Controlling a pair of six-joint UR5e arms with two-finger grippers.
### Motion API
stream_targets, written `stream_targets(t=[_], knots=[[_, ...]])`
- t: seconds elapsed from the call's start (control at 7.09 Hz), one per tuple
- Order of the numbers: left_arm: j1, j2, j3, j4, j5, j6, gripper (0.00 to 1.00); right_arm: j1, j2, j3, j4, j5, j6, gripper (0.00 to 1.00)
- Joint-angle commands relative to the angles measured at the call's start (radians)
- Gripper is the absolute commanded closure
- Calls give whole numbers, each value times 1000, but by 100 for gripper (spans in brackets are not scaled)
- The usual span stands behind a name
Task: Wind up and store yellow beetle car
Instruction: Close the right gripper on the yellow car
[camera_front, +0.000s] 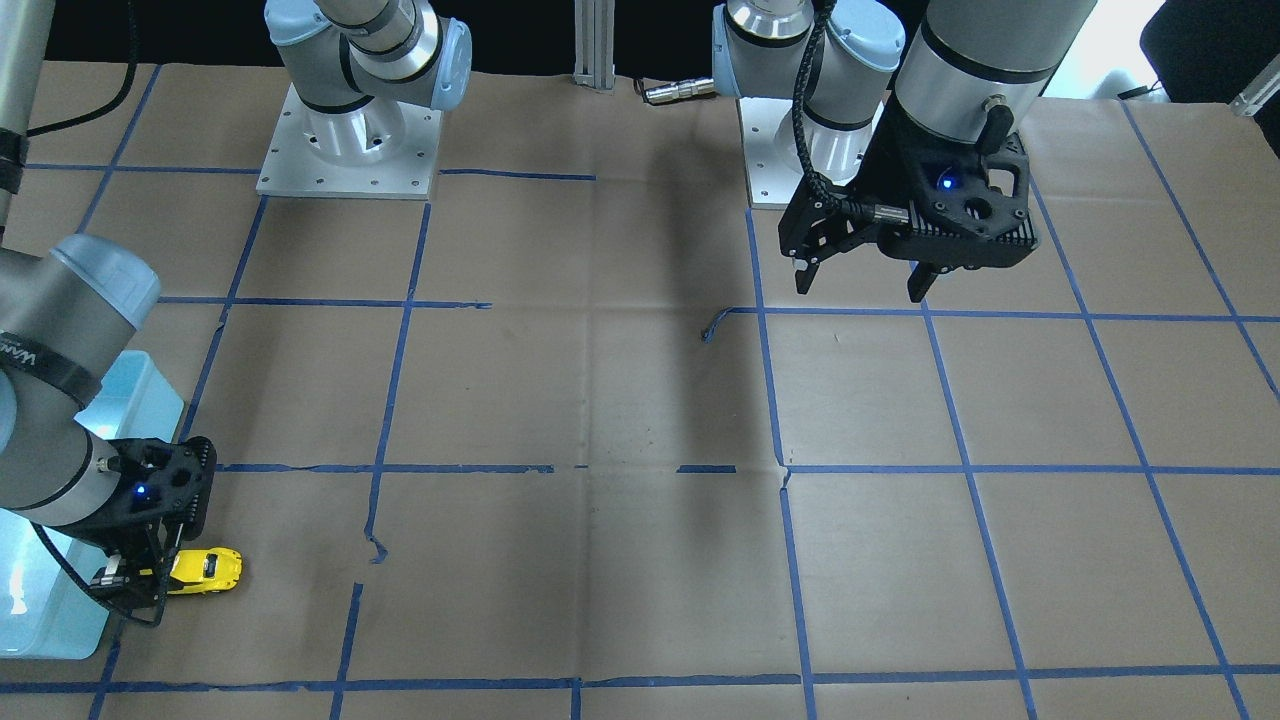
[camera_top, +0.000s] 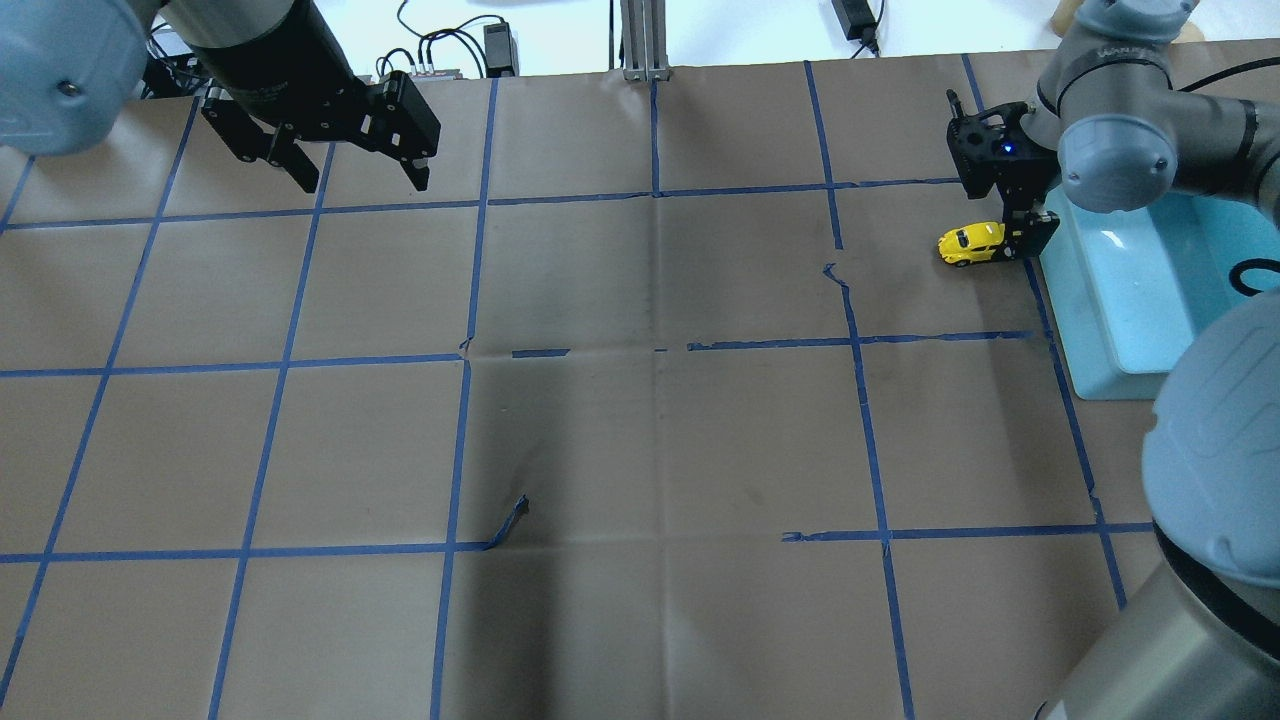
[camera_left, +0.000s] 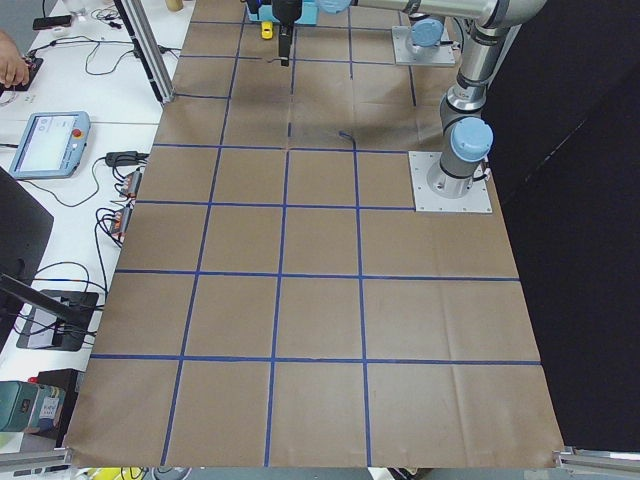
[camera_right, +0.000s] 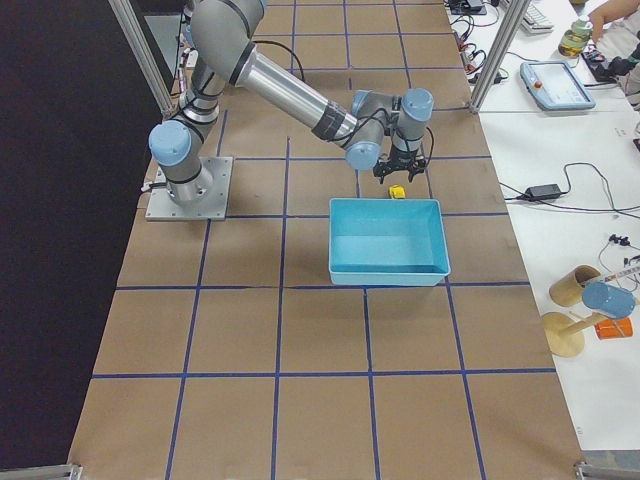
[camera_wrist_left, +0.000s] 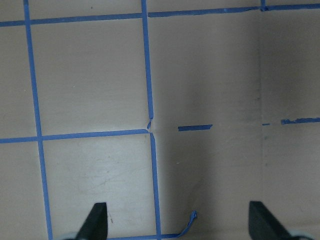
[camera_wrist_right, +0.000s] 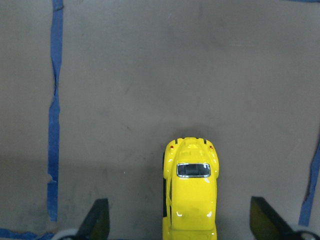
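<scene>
Right gripper (camera_wrist_right: 181, 225) spread wide, hovering above one end of the yellow beetle car (camera_top: 970, 243) on the table just beside the teal bin (camera_top: 1140, 300); an end-on pinch on that glossy curved body could make it yaw or squirt out.

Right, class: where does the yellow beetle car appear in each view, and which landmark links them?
Exterior front-facing: yellow beetle car at lower left.
Overhead exterior: car at upper right.
Exterior left: car tiny, at the top edge.
Exterior right: car upper middle, just beyond the light-blue bin.
Left wrist-mounted: not in it.
Right wrist-mounted: car at bottom centre.
Shared landmark: the light-blue bin, seen in all four exterior views.
</scene>
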Motion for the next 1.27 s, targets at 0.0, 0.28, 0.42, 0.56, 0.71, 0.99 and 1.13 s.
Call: stream_targets(t=[0.0, 0.28, 0.42, 0.56, 0.71, 0.99, 1.13], knots=[[0, 4, -3, 1, 0, 0, 1, -25, 24, 9, -17, -4, -47, 0], [-1, 1, -2, 1, 0, 1, 1, -25, 30, 12, -19, 2, -48, 0], [-1, 1, -2, 1, 1, 1, 1, -25, 48, 12, -55, 6, -47, 0], [-1, 1, -2, 1, 0, 0, 1, -25, 68, 13, -89, 2, -44, 0], [-1, 1, 0, 1, 1, 0, 1, -25, 70, 15, -91, 2, -41, 0], [-1, -1, 0, 1, 1, 1, 1, -23, 73, 13, -92, -6, 0, 29], [-1, -5, 0, 3, 1, 1, 1, -22, 73, 10, -92, -10, 34, 55]])
